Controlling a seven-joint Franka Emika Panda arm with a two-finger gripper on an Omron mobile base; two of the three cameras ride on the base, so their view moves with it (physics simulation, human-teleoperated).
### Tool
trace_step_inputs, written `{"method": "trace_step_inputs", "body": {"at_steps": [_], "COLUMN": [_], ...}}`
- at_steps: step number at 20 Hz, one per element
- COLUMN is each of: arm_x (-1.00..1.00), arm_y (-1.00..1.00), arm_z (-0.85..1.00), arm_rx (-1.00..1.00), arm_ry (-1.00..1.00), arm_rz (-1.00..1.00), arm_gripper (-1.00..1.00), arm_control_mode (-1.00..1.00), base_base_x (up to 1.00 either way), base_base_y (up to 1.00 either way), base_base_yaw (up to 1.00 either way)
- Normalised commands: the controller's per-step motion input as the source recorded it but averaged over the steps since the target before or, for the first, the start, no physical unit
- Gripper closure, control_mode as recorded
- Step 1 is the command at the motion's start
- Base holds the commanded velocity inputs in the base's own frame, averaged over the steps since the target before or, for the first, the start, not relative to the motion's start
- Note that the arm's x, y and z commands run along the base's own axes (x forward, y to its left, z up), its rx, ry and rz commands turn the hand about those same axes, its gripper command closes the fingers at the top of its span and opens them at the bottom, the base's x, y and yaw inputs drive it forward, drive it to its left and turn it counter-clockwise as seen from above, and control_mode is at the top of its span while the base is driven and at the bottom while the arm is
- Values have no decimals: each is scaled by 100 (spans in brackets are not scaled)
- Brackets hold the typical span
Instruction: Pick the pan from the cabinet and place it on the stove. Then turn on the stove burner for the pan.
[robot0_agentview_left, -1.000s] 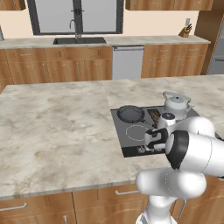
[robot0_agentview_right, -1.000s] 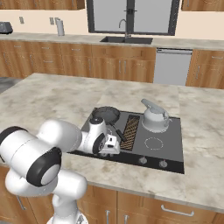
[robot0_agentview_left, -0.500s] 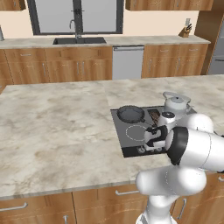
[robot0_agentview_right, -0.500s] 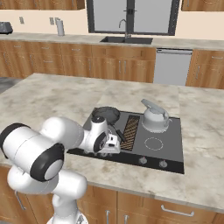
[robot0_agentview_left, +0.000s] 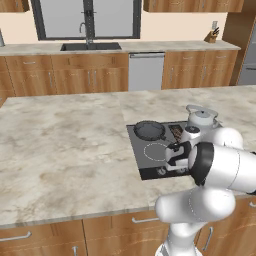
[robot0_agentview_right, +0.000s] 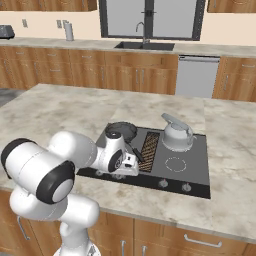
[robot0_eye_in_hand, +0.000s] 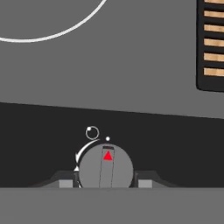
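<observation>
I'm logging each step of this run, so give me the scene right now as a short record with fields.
pan: on the stove's rear left burner, pan
kettle: on the rear right burner, kettle
knob: grey, with a red triangle mark, in the front row, knob
end effector: low over the stove's front edge, end effector, one fingertip on each side of the knob
grip: cannot tell whether the fingertips touch the knob
cabinet: in frame in both base views

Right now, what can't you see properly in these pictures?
- Pan handle: left base view, too small to tell.
- Front knob on the stove: base views, the arm covers it.
- Fingers beside that knob: hand view, bottom edge cuts them, touching or not unclear.
- Knob's lower part: hand view, cut off.
- Kettle underside: hidden.
</observation>
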Motion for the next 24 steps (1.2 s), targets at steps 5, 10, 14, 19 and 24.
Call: {"method": "trace_step_inputs", "body": {"at_steps": [5,10,14,19,24], "arm_x": [-33,-30,-42,-43,-36], "arm_y": [0,1,5,27,26], "arm_z": [-21,-32,-34,-42,-42], "arm_rx": [0,0,0,-1,-1], "arm_ry": [0,-2,-4,-3,-1], "arm_rz": [-11,5,15,18,21], "arm_gripper": [100,100,100,100,100], "arm_control_mode": [-100,-100,-100,-100,-100], "base_base_x": [0,0,0,0,0], "base_base_y": [0,0,0,0,0], "base_base_yaw": [0,0,0,0,0]}}
